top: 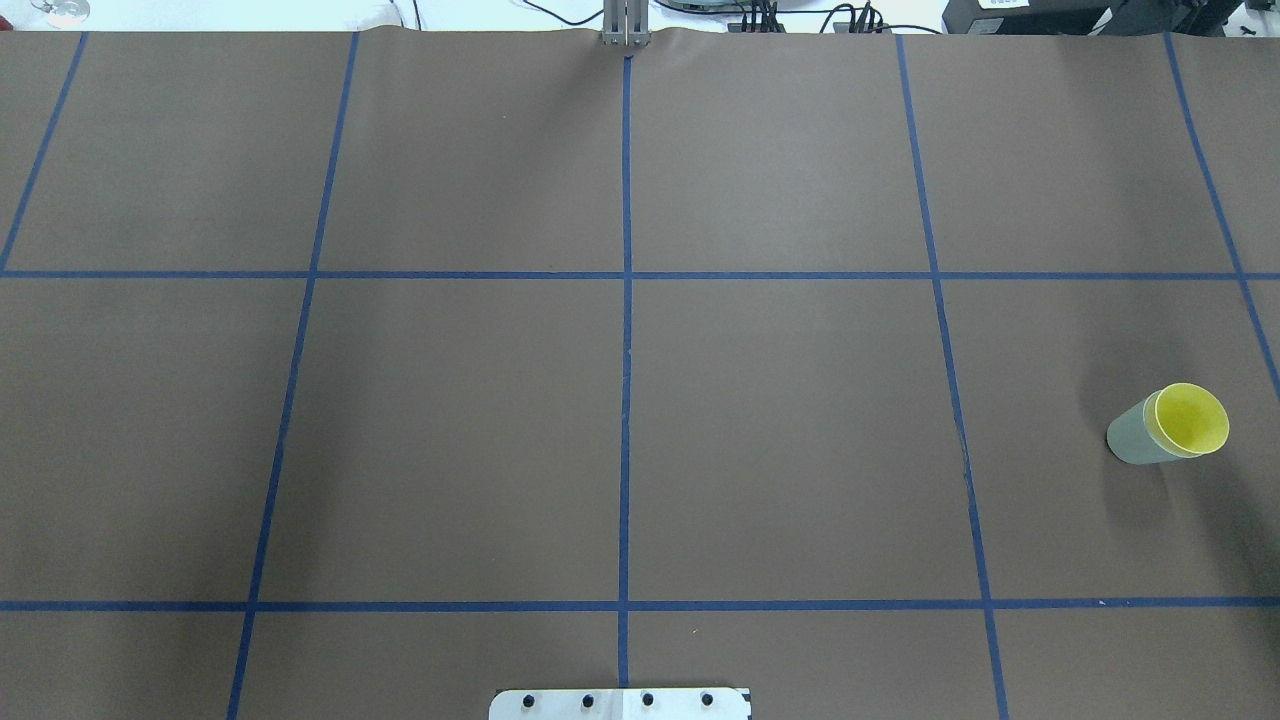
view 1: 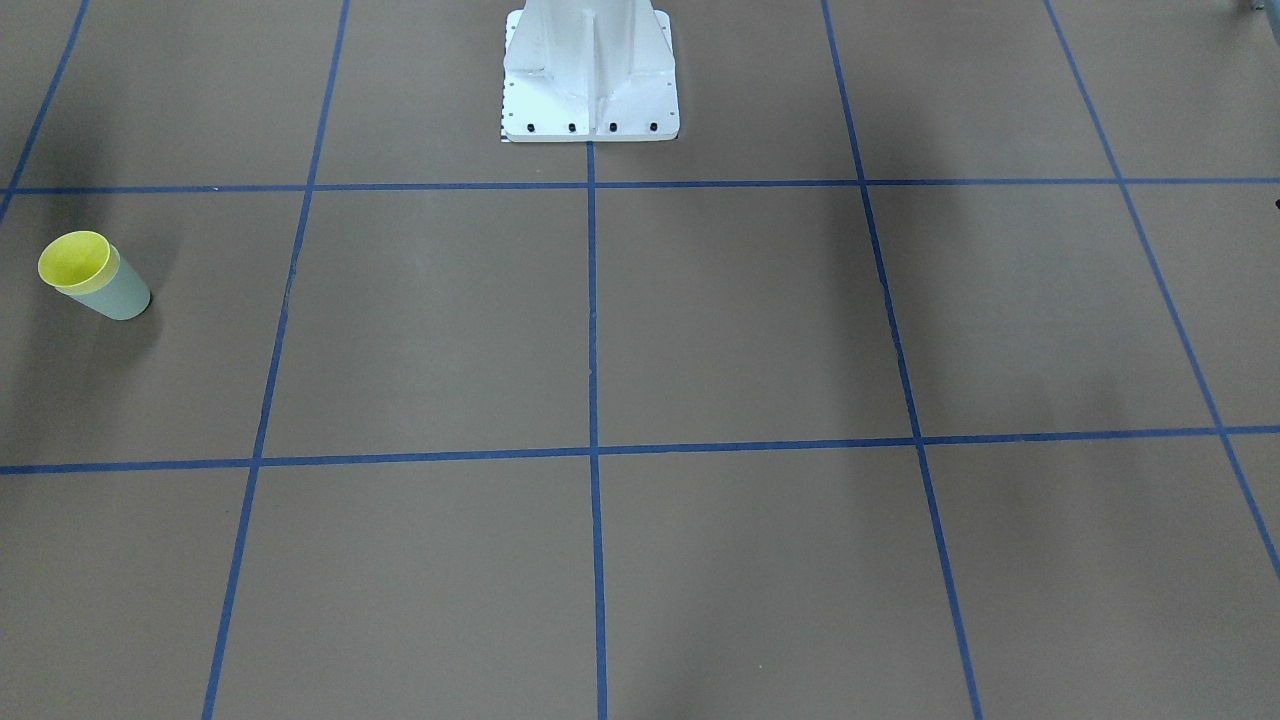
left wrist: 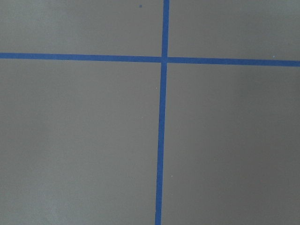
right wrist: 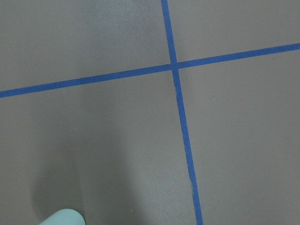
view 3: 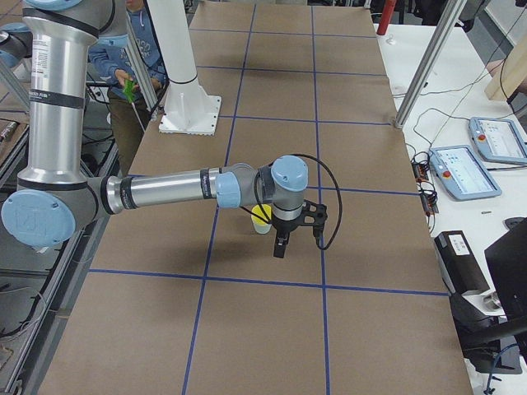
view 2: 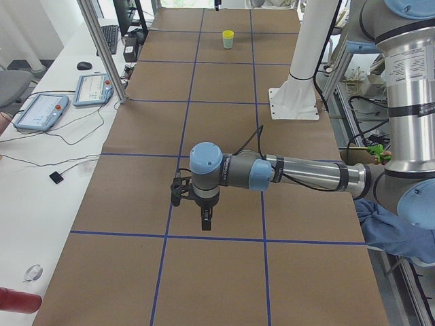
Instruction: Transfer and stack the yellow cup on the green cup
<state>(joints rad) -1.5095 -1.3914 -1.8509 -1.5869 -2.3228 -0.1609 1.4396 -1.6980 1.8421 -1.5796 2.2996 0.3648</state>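
Note:
The yellow cup sits nested inside the green cup, upright on the brown table at the robot's far right; only the yellow rim and inside show above the green wall. The pair also shows in the front view, yellow cup in green cup. In the right side view my right gripper hangs just beside the stacked cups, apart from them; I cannot tell if it is open. In the left side view my left gripper hovers over bare table, far from the cups; its state is unclear.
The white robot pedestal stands at the table's middle rear edge. Blue tape lines divide the brown surface into squares. Teach pendants and cables lie on the white bench beyond the table's far edge. A mint-green edge shows in the right wrist view.

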